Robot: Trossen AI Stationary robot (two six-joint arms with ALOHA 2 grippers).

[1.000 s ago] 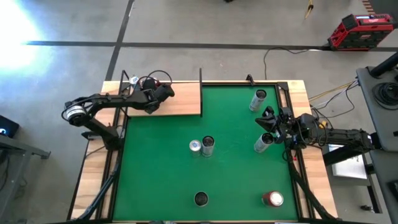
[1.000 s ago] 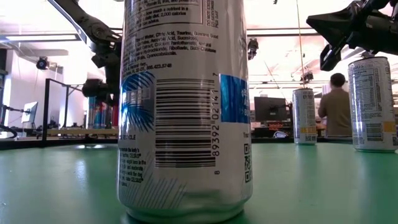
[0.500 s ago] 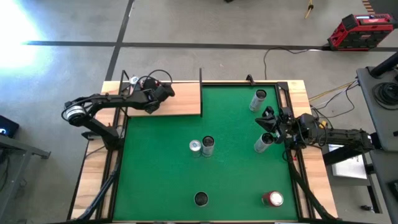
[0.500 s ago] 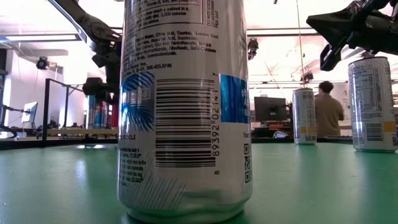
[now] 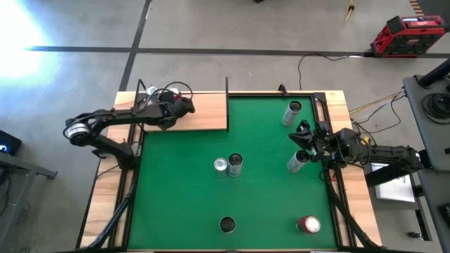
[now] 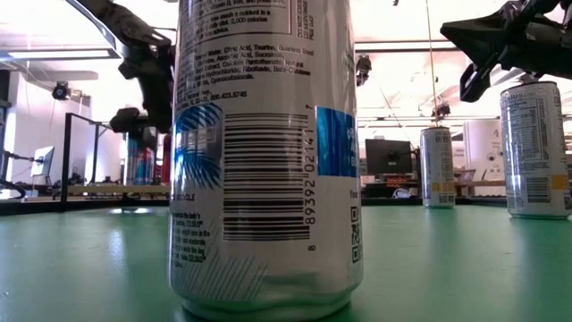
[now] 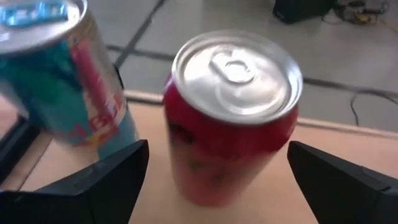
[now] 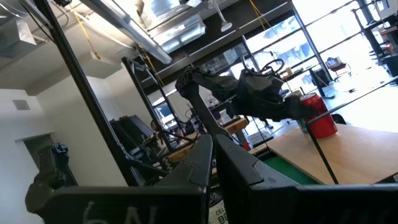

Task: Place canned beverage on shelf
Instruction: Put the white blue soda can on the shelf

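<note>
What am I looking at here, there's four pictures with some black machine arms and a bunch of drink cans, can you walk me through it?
It is a two-armed robot at a table, seen by four cameras. One looks straight down, one sits at table height behind a big can, and one rides on each wrist.

From above, the left gripper is over the shelf, a light-wood board in the table's far left corner. Its wrist camera shows the jaws open on either side of a red can standing on the wood, not gripped, beside a teal can.

The right gripper waits at the right edge with its jaws shut, holding nothing.

On the green mat more cans stand: a pair in the middle, one near the right gripper, one at the far side, and two at the near edge.
</note>
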